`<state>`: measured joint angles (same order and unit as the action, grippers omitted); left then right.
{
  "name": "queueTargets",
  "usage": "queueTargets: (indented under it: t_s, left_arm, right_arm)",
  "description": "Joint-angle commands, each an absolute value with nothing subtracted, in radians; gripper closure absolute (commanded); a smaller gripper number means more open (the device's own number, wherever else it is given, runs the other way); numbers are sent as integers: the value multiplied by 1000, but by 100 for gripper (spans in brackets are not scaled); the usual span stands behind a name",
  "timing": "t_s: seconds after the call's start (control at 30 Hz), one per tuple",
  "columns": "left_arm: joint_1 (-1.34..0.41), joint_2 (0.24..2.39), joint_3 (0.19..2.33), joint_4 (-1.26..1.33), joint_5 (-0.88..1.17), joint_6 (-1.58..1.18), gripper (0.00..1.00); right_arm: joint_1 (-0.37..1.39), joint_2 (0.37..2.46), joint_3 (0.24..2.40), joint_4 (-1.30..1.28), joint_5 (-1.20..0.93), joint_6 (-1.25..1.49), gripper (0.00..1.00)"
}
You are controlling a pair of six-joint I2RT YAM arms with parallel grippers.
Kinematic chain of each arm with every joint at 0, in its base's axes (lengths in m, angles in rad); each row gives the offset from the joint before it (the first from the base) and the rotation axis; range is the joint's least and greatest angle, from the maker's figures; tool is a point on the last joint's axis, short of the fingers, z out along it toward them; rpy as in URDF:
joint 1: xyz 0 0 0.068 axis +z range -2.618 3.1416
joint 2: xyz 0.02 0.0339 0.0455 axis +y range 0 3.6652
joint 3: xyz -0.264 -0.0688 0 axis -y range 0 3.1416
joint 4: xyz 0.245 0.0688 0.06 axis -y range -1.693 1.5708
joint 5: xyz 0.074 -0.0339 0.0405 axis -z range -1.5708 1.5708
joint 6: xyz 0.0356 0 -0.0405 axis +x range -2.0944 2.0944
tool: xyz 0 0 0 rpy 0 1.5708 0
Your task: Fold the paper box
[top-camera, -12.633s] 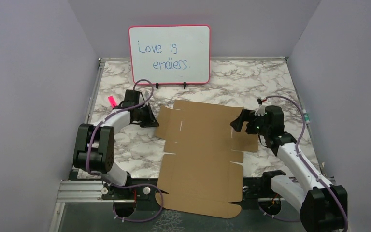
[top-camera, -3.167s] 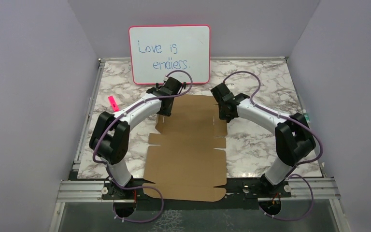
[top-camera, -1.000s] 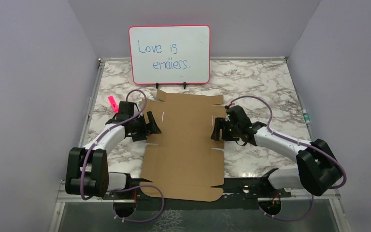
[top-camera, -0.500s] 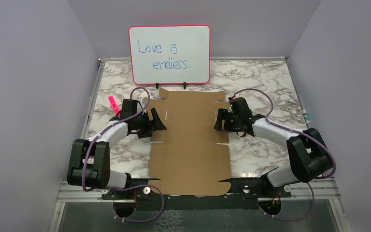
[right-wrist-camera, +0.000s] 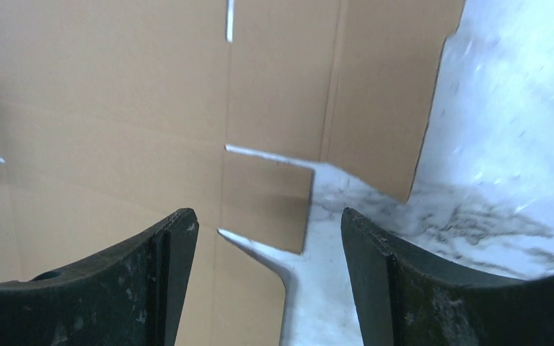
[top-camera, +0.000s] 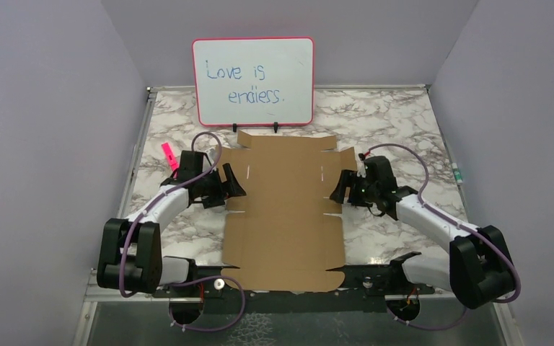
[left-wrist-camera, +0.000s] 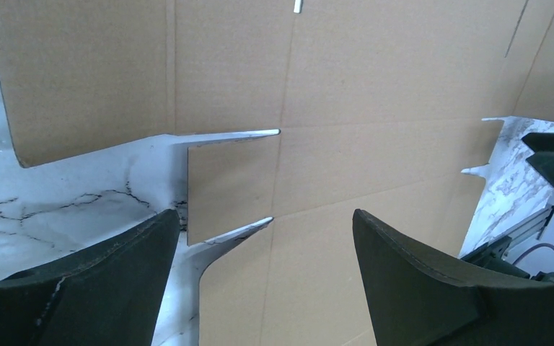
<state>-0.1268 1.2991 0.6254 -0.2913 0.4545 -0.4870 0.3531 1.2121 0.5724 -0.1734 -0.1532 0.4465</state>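
The paper box [top-camera: 283, 216] is a flat brown die-cut cardboard sheet lying on the marble table, its near end reaching the front rail. My left gripper [top-camera: 232, 184] stands open at the sheet's left edge, its fingertips over the small side tab [left-wrist-camera: 227, 184] between two slits. My right gripper [top-camera: 337, 189] stands open at the right edge, by the matching small tab [right-wrist-camera: 268, 198]. In the left wrist view the gripper [left-wrist-camera: 265, 216] has the sheet's edge and bare marble below it. In the right wrist view the gripper [right-wrist-camera: 267, 214] straddles the sheet's edge and bare marble. Neither holds anything.
A pink-framed whiteboard [top-camera: 253, 81] with blue writing stands at the back, just beyond the sheet's far end. A pink marker [top-camera: 167, 153] lies left of the left arm. Purple walls close in both sides. A metal rail [top-camera: 115, 285] runs along the table's near edge.
The sheet slid away from the bases and slightly right, then stayed put. My right gripper drew back to the right, to the sheet's edge. The left gripper hardly moved.
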Motion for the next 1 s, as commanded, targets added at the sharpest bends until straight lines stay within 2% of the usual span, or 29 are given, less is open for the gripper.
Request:
queueTargets:
  t_s: [0.0,0.3,0.4,0.6,0.97]
  left_arm:
    - [-130,1347,643,-296,452,-457,10]
    - [-162,1394,646,-296,495,-438,12]
    - [-179,1401,653,-296,507,-437,16]
    - [-237,1344,674,-291,503,-447,24]
    - [-348,1292,731,-356,384,-465,29]
  right_arm:
    - [352,1215,520,-155,-245,496,22]
    - [352,1309,488,-74,-349,511,23]
    - [352,1319,489,-63,-394,512,24]
    - [352,1272,520,-93,-436,511,24]
    - [352,1214,599,-181,-474,487,25]
